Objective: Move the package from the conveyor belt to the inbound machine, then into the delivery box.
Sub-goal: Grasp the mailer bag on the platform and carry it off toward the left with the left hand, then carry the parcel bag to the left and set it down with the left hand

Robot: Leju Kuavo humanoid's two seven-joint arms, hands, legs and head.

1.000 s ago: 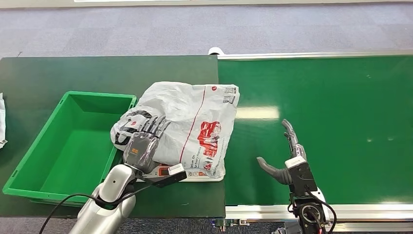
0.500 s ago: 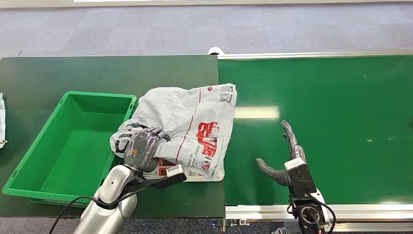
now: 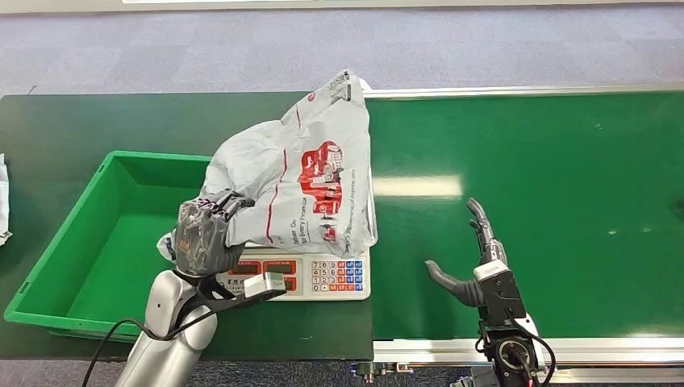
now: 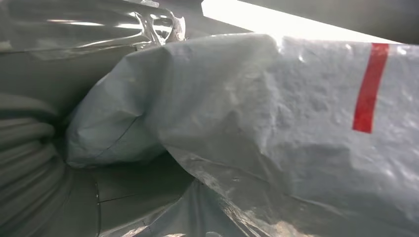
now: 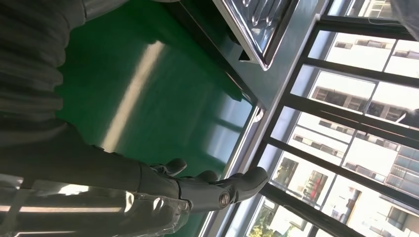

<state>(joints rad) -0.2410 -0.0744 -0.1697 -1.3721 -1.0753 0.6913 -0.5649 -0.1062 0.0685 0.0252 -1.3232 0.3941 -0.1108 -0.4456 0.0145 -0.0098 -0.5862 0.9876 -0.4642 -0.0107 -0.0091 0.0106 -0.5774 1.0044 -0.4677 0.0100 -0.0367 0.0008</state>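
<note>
A grey plastic mail package [image 3: 298,177] with red print hangs lifted and tilted above the white scale [image 3: 310,274], the inbound machine. My left hand [image 3: 202,235] grips its lower left corner, next to the green box's right wall. In the left wrist view the crumpled grey bag [image 4: 276,113] with a red stripe lies close before the camera. My right hand [image 3: 472,258] is open over the green conveyor belt [image 3: 524,185], right of the scale, fingers spread, holding nothing; its dark fingers [image 5: 217,190] show above the belt in the right wrist view.
The green delivery box [image 3: 56,266] stands on the dark table [image 3: 121,121] left of the scale. A white object [image 3: 3,201] lies at the table's far left edge. The belt's metal rail [image 3: 597,348] runs along the near side.
My left hand closed on the package and lifted it off the scale, swinging its top up and back; the scale's keypad and display are now uncovered. The right hand stayed put.
</note>
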